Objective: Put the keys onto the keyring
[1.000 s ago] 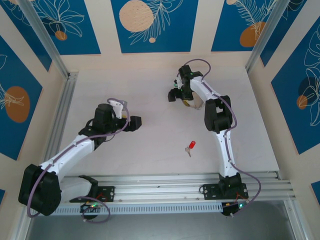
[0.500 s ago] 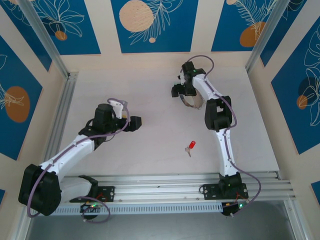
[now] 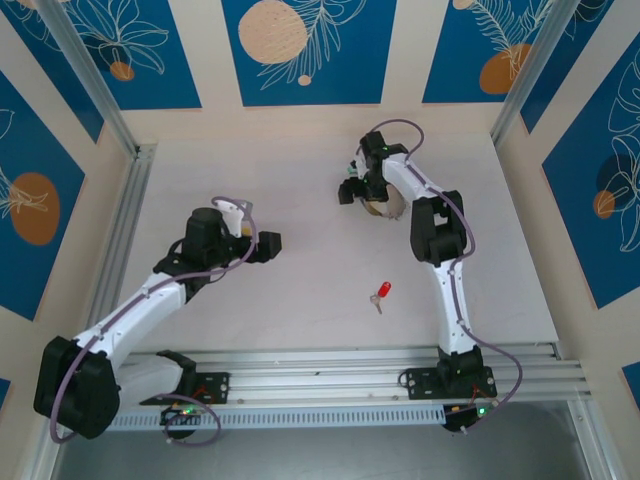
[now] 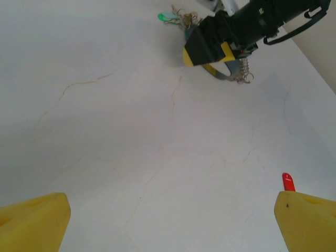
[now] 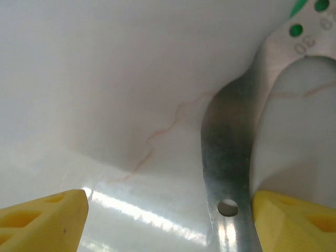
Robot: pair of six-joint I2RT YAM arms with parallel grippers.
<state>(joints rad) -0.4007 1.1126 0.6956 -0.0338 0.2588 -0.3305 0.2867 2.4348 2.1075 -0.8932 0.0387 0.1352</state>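
Top view: you are hanging the left gripper [image 3: 270, 243] over mid-table, clear of the work. The right gripper [image 3: 347, 190] is reaching down at the far side onto the keyring [image 3: 378, 208], probably to lift it first. The key [image 3: 381, 292] is lying alone on the table [image 3: 300, 310], nearer the bases, well apart from both grippers. Left wrist: the jaws are standing wide, with nothing between them, and the green tag [image 4: 167, 17] is showing beyond the right gripper. Right wrist: the jaws are gaping wide, straddling the keyring's flat metal band [image 5: 231, 136], which is lying just beside one fingertip [image 5: 294, 220] and is not yet pinched.
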